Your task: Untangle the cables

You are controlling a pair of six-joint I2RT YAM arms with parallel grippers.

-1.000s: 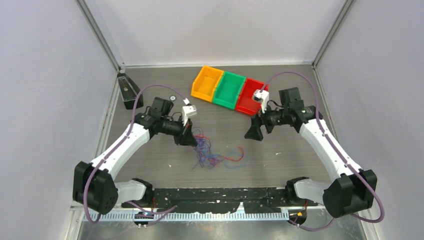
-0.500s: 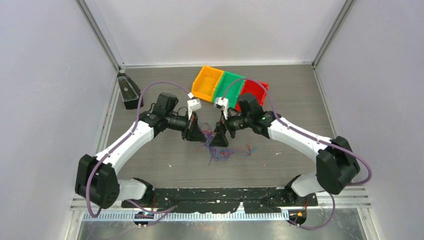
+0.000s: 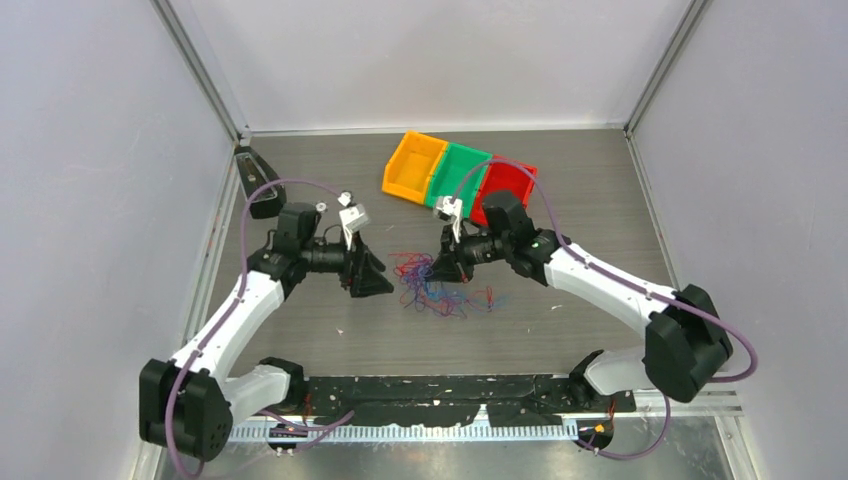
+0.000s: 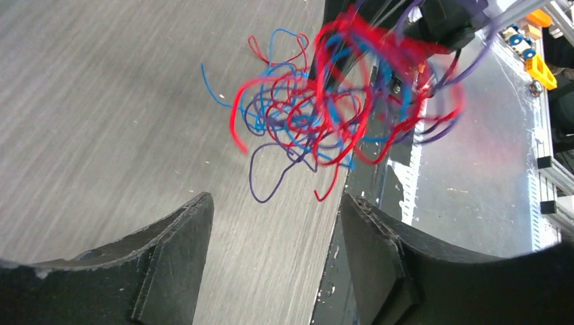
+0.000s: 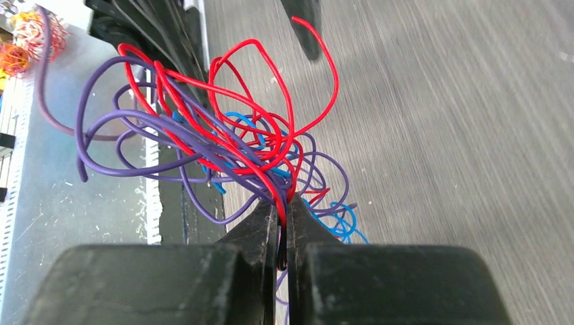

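Seen from above, the cables (image 3: 436,285) are bunched in the air between the left gripper (image 3: 378,284) and the right gripper (image 3: 442,271). In the left wrist view, the jaws are spread wide, and the tangle is seen ahead, clear of both fingers. In the right wrist view, red and purple strands are pinched between closed jaws.

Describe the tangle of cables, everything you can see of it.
The cables are very thin, curly wires in red, blue and dark purple, knotted into one loose tangle above the middle of the table. The right gripper is shut on a few strands, loops fanning out beyond its fingertips. The left gripper stands open beside the tangle, not touching it.
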